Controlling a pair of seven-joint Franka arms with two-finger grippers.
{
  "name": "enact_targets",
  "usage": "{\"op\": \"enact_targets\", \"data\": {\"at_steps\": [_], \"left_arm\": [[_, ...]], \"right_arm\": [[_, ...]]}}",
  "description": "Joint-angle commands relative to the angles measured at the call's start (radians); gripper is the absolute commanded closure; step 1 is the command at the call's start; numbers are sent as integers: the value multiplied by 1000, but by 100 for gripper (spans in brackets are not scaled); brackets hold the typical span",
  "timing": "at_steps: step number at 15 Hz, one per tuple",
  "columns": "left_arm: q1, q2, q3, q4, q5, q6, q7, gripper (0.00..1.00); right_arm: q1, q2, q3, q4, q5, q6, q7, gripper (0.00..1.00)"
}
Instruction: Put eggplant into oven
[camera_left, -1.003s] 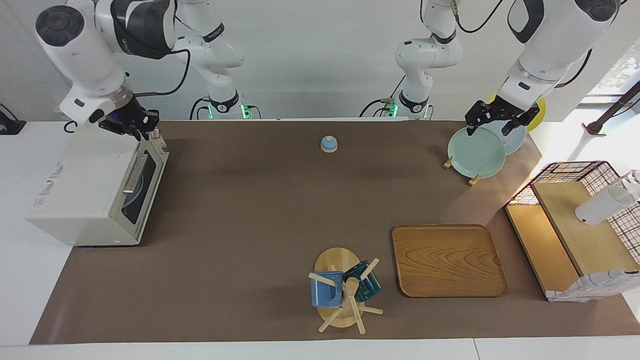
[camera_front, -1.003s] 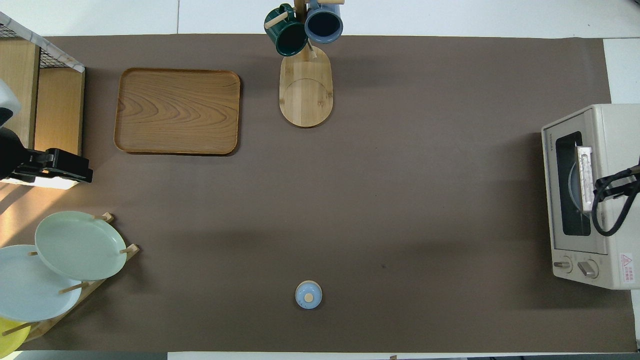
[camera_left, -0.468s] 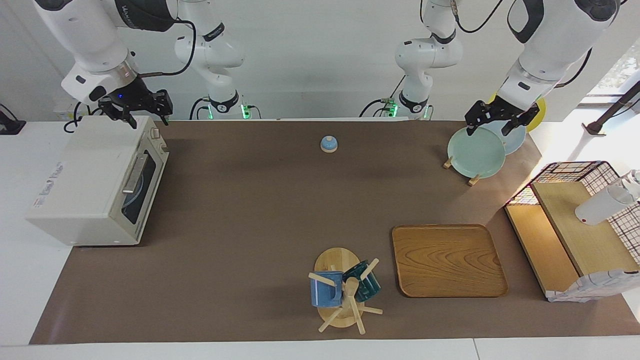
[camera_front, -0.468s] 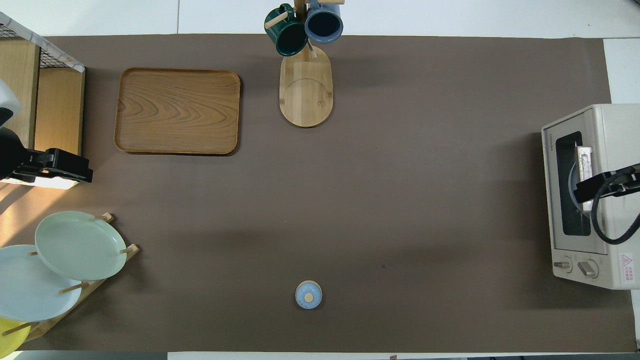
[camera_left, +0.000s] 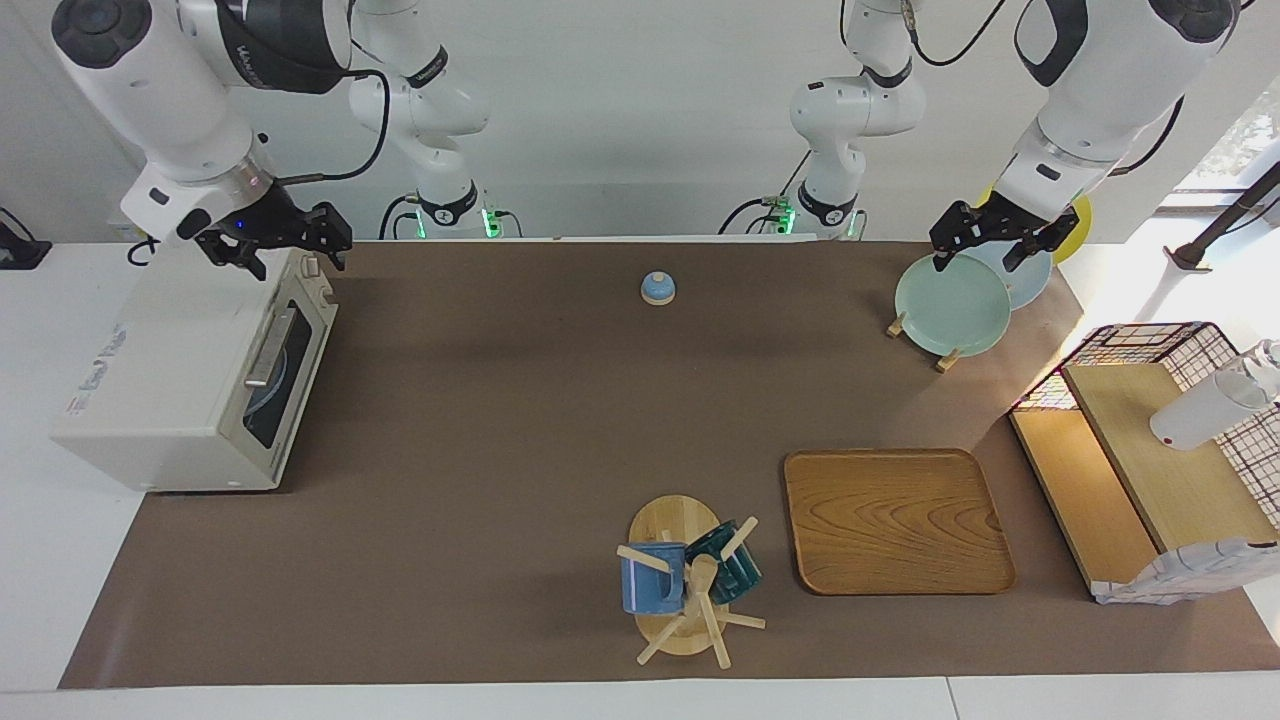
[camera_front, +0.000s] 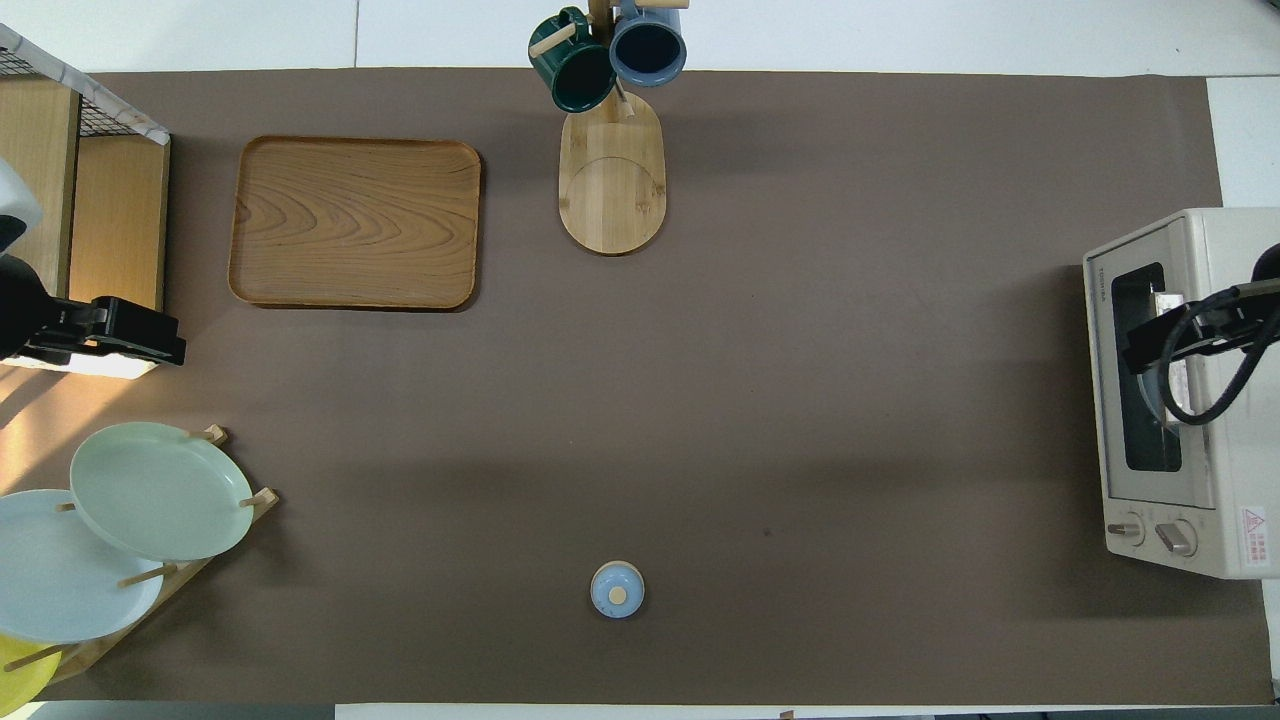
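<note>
The right gripper (camera_left: 283, 246) hangs with fingers spread and empty over the oven's (camera_left: 190, 370) front edge, near its middle. The left gripper (camera_left: 990, 236) waits open beside the shelf. The oven door is closed; the eggplant is not visible, perhaps inside behind the dark glass. If so, a good move is lifting away without touching the handle (camera_left: 266, 349).

Pretty even, bright indoor light all round, nothing blurred. Strong sunlight is thrown in at the left arm's end, so the wooden shelf (camera_left: 1085, 500) there gets blown out. Soft wide shadows are cast on the table (camera_left: 500, 420), and a dark one beside the oven (camera_left: 190, 380).
</note>
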Motion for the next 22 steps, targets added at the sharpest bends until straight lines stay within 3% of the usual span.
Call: {"op": "enact_targets", "data": {"at_steps": [1,6,8,11,14,22], "left_arm": [[12,-8,-10,-1,9,-9,7,0],[12,-8,-10,-1,9,-9,7,0],[12,-8,-10,-1,9,-9,7,0],[12,-8,-10,-1,9,-9,7,0],[12,-8,-10,-1,9,-9,7,0],[12,-8,-10,-1,9,-9,7,0]], "right_arm": [[20,-4,-17,32,19,-46,33,0],[89,-47,-66,-4,17,-49,91,0],[89,-137,-64,-121,17,-29,100,0],[63,-125,-66,-123,25,26,94,0],[63,-82,-71,-75,19,8,96,0],[80,-70,-78,-67,42,-26,97,0]]}}
